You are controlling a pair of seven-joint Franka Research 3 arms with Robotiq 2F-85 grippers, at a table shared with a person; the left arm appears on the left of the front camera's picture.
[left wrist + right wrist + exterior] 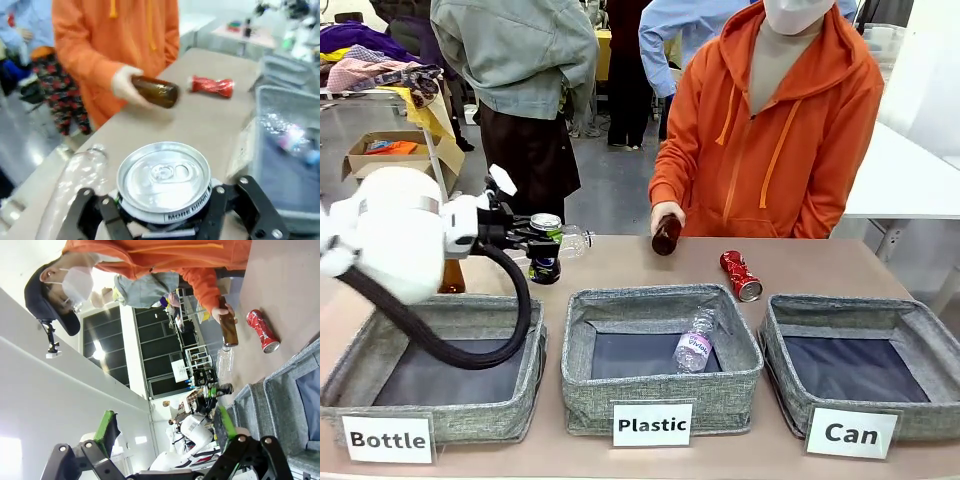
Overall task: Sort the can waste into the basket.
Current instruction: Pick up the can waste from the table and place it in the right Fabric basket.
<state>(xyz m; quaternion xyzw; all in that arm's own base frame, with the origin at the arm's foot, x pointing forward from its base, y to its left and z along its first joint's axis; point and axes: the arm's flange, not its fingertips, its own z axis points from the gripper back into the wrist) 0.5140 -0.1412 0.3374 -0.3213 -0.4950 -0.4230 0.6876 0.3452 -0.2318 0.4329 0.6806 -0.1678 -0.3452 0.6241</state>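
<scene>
Nearest the lens, three grey woven-fabric rectangular baskets with dark linings stand in a row along the near edge of a smooth beige tabletop (820, 262), each with a white label in front. They are the Bottle basket (470, 415) on the left, the Plastic basket (725, 395) in the middle and the Can basket (925, 415) on the right.

Beyond the table lies a grey floor with a cardboard box (390, 155), a heap of coloured clothes (375, 60), a white side table (910, 185) and people standing.

A clear plastic bottle with a pink label (696, 342) leans in the far right corner of the Plastic basket. The Bottle basket and the Can basket show only dark lining.

The left gripper (542, 240) is closed round the black-blue Pepsi can (545, 252) beyond the Bottle basket. It holds the can upright, silver end up. Whether the can touches the table I cannot tell. A second clear plastic bottle (576, 240) lies just beside it.

The dented red metal can (741, 275) lies on its side on the table, beyond the gap between the Plastic basket and the Can basket.

At the far edge a person in an orange hoodie (770, 130) holds up a brown glass bottle (666, 237).

The right gripper (164, 420) is raised, its green-padded fingers spread wide with nothing between them.
</scene>
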